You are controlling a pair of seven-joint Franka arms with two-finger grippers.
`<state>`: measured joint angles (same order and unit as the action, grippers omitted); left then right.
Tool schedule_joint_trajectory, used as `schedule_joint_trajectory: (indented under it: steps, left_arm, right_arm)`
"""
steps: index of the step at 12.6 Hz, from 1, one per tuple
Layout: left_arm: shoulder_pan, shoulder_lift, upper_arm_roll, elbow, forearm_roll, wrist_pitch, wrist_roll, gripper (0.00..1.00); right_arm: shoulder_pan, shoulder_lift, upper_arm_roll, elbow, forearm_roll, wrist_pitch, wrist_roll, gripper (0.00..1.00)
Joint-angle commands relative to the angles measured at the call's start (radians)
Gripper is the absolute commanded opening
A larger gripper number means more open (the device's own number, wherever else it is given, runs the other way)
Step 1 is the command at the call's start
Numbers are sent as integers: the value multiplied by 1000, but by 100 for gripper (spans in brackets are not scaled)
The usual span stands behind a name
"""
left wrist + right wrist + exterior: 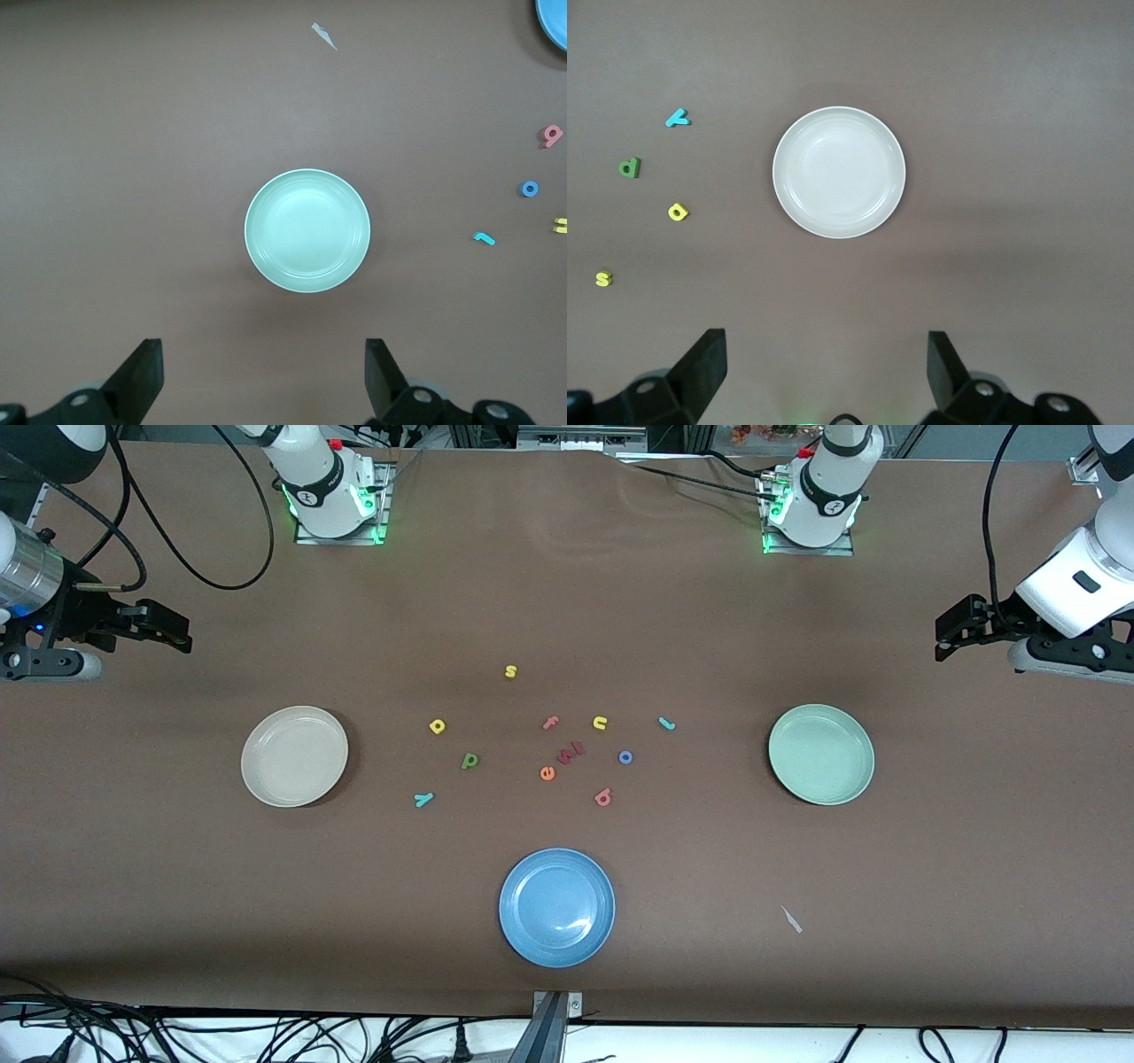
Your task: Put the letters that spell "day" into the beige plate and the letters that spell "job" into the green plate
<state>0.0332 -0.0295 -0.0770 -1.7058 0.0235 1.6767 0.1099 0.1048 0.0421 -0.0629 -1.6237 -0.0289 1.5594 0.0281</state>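
The beige plate (pixel 294 755) (pixel 839 173) lies empty toward the right arm's end, the green plate (pixel 821 754) (pixel 306 230) empty toward the left arm's end. Between them on the table lie the yellow "a" (pixel 437 726) (pixel 678 212), green "d" (pixel 470 761) (pixel 630 167), teal "y" (pixel 423 799) (pixel 677 118), teal "j" (pixel 666 724) (pixel 484 237), blue "o" (pixel 625 757) (pixel 530 188) and salmon "b" (pixel 603 797) (pixel 553 135). My right gripper (pixel 177 633) (pixel 827 367) hangs open, high beside the beige plate. My left gripper (pixel 946 636) (pixel 262 372) hangs open beside the green plate.
A blue plate (pixel 556 906) sits nearer the camera than the letters. Other letters lie among them: yellow "s" (pixel 510 671), yellow "u" (pixel 600 723), pink "f" (pixel 550 723), orange "e" (pixel 547 773), dark red pieces (pixel 571 753). A small pale scrap (pixel 791 919) lies near the front.
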Motion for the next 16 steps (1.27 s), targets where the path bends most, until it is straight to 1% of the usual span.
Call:
schedule_joint_trajectory:
  steps: [1,16]
  left_arm:
    - [2,-10,-1,-3,15,1,14,100]
    - [7,-9,-1,-1,15,1,14,100]
  right_arm:
    - [-11,-2,5,4,20,-9,-2,100]
    - [-11,-2,5,4,18,-10,-16,100]
